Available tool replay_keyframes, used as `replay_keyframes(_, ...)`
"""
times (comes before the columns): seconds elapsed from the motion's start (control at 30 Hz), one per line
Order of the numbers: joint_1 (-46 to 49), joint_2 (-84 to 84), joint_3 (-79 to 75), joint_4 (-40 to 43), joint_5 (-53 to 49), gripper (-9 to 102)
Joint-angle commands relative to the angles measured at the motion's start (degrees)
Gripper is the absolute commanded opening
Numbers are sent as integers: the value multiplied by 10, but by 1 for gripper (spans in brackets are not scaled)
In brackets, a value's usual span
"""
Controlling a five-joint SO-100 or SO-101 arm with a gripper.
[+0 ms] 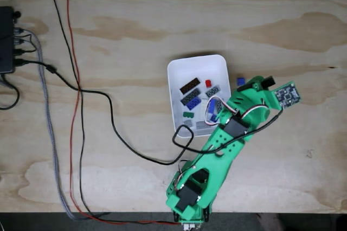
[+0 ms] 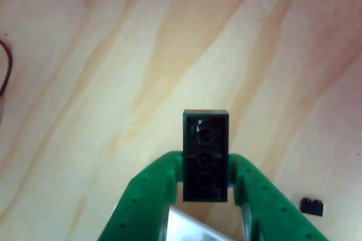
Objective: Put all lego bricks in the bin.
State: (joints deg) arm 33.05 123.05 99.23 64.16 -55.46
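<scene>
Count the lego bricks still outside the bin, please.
3 that I can see: a black brick clamped in the gripper, a small black brick on the table at lower right, and a blue brick beside the bin. The arm may hide others.

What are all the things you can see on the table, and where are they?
bin: one, white, middle of the table in the fixed view.
lego bricks in the bin: at least five, brown, red, grey-blue, grey, green.
blue brick: one, on the table right of the bin.
black brick: one, clamped between the jaws in the other view.
small black brick: one, on the wood, lower right there.
cables: several, black, red, grey, left side.
table: one, light plywood.
robot arm: one, green, reaching up from the bottom edge.
gripper: one, green.
</scene>
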Motion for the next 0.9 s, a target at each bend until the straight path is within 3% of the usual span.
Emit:
replay_keyframes(0.0, -176, 31, -86, 149, 26, 0)
replay_keyframes(0.2, -319, -76, 65, 106, 58, 2)
replay_keyframes(0.27, -338, -102, 113, 74, 62, 9)
replay_keyframes(0.3, -337, -105, 122, 63, 73, 17)
replay_keyframes(0.4, -295, -83, 99, 61, 106, 31)
replay_keyframes(0.53, -172, -31, 11, 73, 167, 33)
replay_keyframes(0.63, -33, 0, 0, 33, 180, 32)
replay_keyframes(0.77, 76, -40, 102, 14, 19, 24)
replay_keyframes(0.87, 104, -93, 229, -70, -148, 25)
